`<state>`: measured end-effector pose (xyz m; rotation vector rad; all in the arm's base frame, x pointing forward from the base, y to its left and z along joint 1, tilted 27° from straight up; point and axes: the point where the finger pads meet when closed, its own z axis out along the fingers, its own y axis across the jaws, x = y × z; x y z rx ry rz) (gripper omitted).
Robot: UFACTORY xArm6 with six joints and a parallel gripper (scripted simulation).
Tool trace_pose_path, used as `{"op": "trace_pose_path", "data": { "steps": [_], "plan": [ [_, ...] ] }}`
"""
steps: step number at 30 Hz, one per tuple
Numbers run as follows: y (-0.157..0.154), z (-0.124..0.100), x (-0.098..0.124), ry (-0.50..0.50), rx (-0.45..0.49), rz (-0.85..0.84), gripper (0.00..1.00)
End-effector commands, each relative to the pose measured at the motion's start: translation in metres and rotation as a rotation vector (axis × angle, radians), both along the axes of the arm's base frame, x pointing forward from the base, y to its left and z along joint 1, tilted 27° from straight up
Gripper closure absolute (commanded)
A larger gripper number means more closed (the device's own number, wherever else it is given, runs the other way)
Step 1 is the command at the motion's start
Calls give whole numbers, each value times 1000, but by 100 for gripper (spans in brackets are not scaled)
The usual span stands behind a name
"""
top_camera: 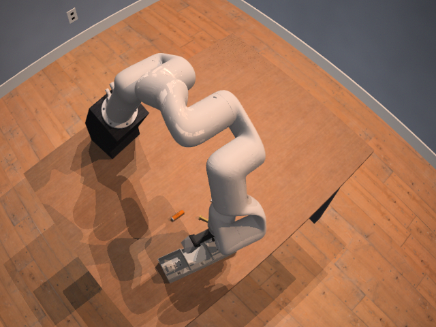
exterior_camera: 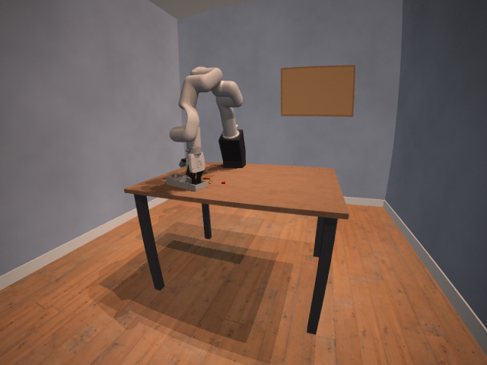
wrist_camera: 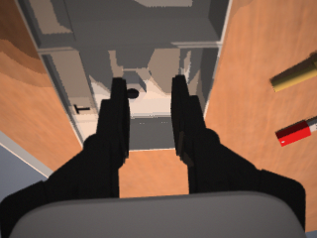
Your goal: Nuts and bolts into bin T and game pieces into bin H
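On the worktop [exterior_camera: 275,188] the grey bin marked T [wrist_camera: 149,64] lies under the pincer [wrist_camera: 149,106], which should open fully before rising. The pincer stands partly parted, gripping nothing; 1 small dark nut [wrist_camera: 133,92] lies free in that bin. Right of the bin waits 1 brass bolt [wrist_camera: 293,74].

A small dark round nut [wrist_camera: 132,92] lies on the pale floor of the grey open bin marked T [wrist_camera: 64,79]. A brass-coloured bolt [wrist_camera: 294,74] lies flat on the table beside it.
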<state>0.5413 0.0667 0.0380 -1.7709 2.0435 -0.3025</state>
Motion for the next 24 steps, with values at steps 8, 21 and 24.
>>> {"op": "trace_pose_path", "data": {
  "steps": [8,21,24],
  "plan": [
    [0,4,0,-3,0,0,70],
    [-2,17,-7,-3,0,0,70],
    [-2,20,-9,-3,0,0,70]
  ]
}}
